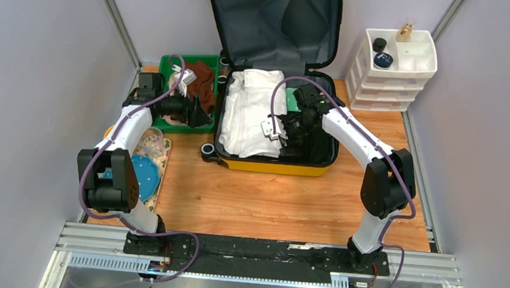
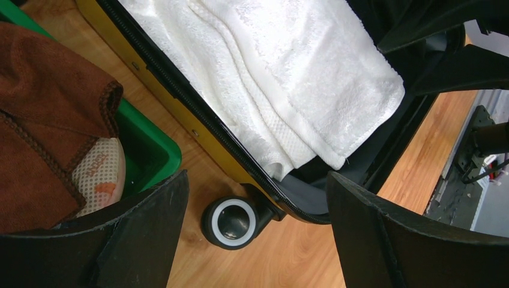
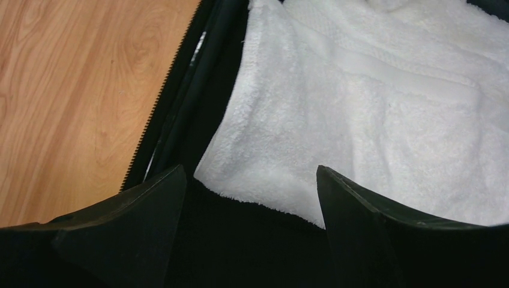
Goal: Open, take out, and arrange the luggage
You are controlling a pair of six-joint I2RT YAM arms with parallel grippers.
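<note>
Count: two arms, one open yellow hard-shell suitcase (image 1: 274, 166), one green plastic tray (image 1: 192, 129), one white plastic drawer unit (image 1: 385, 85).

The suitcase lies at table centre-rear with its dark-lined lid propped up against the back wall. The tray sits just beside its left wall, and the drawer unit is at rear right, well apart.

White folded terry towelling (image 1: 247, 113) fills the left and middle of the shell. Whether it is one piece or several can't be told.

Left gripper (image 1: 203, 113) is spread wide with nothing between the fingers, over the seam between tray and suitcase. Right gripper (image 1: 280, 133) is also spread and pinching nothing, low inside the shell's right half.

The left wrist view shows:
- the yellow rim (image 2: 174, 102) with its zip
- one black wheel with a white ring (image 2: 231, 222) at the near-left corner
- a brown fringed cloth (image 2: 42, 108) in the tray (image 2: 150, 150)
- stacked towel layers (image 2: 288, 72) overhanging the dark lining

Only the right wrist view shows the towel edge (image 3: 372, 108) between that gripper's fingers (image 3: 249, 171), the dark lining below it, and the zip edge (image 3: 162, 114) at left.

Bare wood lies in front of the suitcase.
</note>
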